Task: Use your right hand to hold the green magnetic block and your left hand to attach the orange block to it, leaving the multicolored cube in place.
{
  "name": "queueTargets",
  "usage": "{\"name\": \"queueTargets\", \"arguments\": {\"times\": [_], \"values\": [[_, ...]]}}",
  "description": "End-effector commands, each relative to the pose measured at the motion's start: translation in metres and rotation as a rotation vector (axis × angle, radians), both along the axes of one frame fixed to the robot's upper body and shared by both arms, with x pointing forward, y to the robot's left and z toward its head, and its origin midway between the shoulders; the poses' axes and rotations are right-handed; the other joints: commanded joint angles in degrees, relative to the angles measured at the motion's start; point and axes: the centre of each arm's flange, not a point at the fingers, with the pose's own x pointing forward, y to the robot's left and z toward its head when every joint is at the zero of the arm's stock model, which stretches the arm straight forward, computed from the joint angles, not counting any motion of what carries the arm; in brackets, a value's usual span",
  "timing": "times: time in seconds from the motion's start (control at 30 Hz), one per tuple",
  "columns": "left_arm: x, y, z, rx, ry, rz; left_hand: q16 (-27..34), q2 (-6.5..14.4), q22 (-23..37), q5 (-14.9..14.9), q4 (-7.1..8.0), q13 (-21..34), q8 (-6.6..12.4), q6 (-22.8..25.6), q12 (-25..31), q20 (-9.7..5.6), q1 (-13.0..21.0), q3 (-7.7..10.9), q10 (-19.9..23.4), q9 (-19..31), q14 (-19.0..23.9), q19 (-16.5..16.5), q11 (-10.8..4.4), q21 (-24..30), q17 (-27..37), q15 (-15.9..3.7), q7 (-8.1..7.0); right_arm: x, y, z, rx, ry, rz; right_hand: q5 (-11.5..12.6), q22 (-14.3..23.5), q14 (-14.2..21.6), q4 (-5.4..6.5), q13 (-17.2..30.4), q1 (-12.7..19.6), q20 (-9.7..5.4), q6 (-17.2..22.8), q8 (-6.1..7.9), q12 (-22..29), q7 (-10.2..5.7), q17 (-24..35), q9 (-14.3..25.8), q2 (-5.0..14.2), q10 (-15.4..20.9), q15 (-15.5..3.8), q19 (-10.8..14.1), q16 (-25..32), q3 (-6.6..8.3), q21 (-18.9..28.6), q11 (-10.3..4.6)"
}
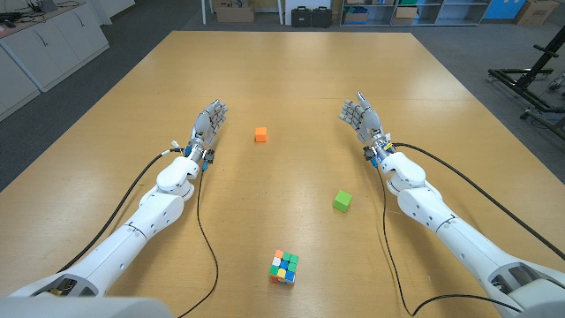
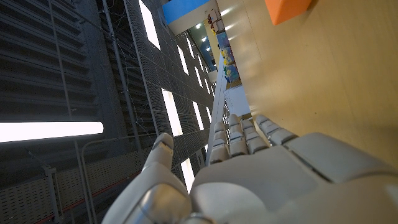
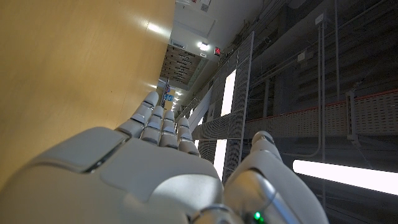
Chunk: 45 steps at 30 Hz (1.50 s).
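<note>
Currently we log the green block [image 1: 342,200] nearer our body than the right robot hand [image 1: 359,117], inward of it; both hands released, left robot hand [image 1: 209,123] beside the orange block [image 1: 260,134].

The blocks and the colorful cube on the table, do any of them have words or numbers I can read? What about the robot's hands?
No readable text anywhere.
Orange block: plain, no writing.
Green block: plain, no writing.
Multicolored cube: only colored squares, no letters or numbers.
Left hand and right hand: no labels visible.
Boxes on the far shelves: any print is too small to read.
</note>
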Motion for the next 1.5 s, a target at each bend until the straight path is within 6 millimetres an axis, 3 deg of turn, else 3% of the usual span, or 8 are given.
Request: {"name": "queueTargets", "arguments": {"times": [0.03, 0.27, 1.5], "values": [[-0.006, 0.004, 0.003, 0.027, -0.021, -0.02, -0.13, 0.28, 0.3, 0.24, -0.07, -0.2, 0.03, -0.11, -0.02, -2.24, 0.64, 0.22, 0.04, 0.13, 0.16, -0.05, 0.1, 0.21, 0.01, 0.29, -0.31, -0.023, 0.003, 0.003, -0.03, -0.042, -0.024, 0.27, 0.24, 0.49, -0.42, -0.15, 0.47, -0.18, 0.43, 0.24, 0.4, 2.23, 0.16, 0.17, 0.31, 0.5, -0.03, 0.6, 0.64, 0.44, 0.26, -0.2], [-0.014, 0.009, 0.004, 0.019, -0.022, 0.0, -0.21, 0.27, 0.3, 0.25, -0.1, -0.38, 0.16, 0.37, 0.07, -2.27, 0.64, 0.21, 0.42, 0.14, 0.13, -0.14, -0.07, 0.13, 0.01, 0.2, -0.22, -0.033, 0.008, -0.001, -0.036, -0.053, -0.021, 0.31, 0.26, 1.09, -0.67, -0.35, 0.86, -0.16, 0.97, 0.41, 0.62, 2.06, 0.11, 0.17, 0.55, 1.14, 0.01, 1.16, 0.83, 0.58, 0.29, -0.27], [-0.01, 0.007, 0.016, 0.043, -0.009, -0.007, -0.12, 1.04, 0.31, 0.41, -0.29, -1.48, 0.61, 2.55, 0.54, -2.25, 1.18, 0.7, 2.74, 0.17, 1.54, 0.57, 0.07, 0.18, -0.03, 0.08, -0.06, -0.089, 0.01, -0.016, -0.086, -0.098, -0.072, 0.65, 0.32, 2.75, -1.72, -0.93, 2.63, 0.08, 2.52, 0.8, 1.38, 1.52, -0.04, 0.18, 1.5, 3.39, -0.13, 2.87, 1.36, 1.27, 0.31, -0.69]]}}
